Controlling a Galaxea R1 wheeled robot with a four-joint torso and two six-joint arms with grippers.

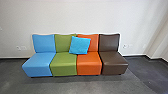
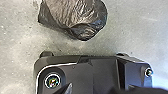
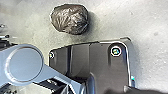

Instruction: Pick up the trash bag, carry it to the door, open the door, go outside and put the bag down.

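In the centre of the head view, a blue, green, orange and brown sofa (image 1: 63,66) is standing before a pale wall (image 1: 65,15), a turquoise cushion (image 1: 80,45) leaning on it, while the trash bag (image 2: 77,17) is lying on grey floor (image 2: 135,30) near the robot's base (image 2: 103,72); whether either claw is gaping or closed, one cannot tell

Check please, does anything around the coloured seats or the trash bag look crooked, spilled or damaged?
The turquoise cushion leans slightly askew across the join between the green seat and the orange seat. The dark trash bag is on the floor, with no visible spill around it.
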